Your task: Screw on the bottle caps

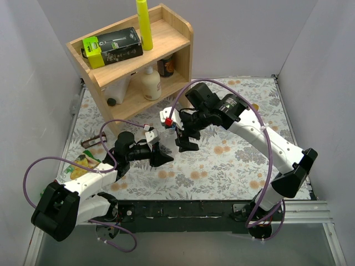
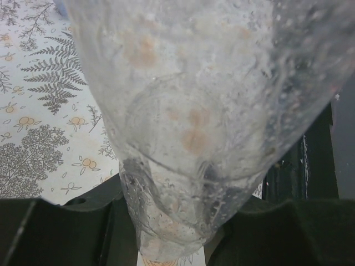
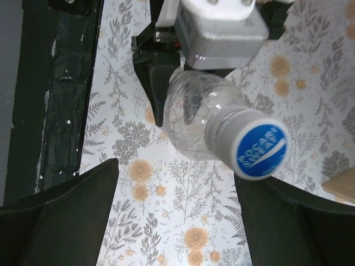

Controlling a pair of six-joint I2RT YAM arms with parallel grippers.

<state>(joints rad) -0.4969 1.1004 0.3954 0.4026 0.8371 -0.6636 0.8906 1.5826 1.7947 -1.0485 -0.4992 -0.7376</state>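
- One clear bottle (image 3: 191,119) and one white-and-blue cap (image 3: 258,145) show plainly; both hands are in view.
- The left hand (image 1: 160,156) is clenched around the bottle's body and holds it above the floral table (image 1: 233,160), in the gap between the two hands.
- The right hand (image 1: 186,143) is released. Its fingers (image 3: 55,216) are spread wide on either side of the cap and stand apart from it.
- The cap sits on the bottle's neck; how far it is threaded cannot be told.
- From above, the bottle is mostly lost among the dark hands. In the left wrist view it fills much of the frame, with one end cut off.
- The small things at the table's left edge are too unclear to name.
- The bottle's long axis runs from the left hand toward the right hand, cap end first, and the cap's top faces the right wrist camera.
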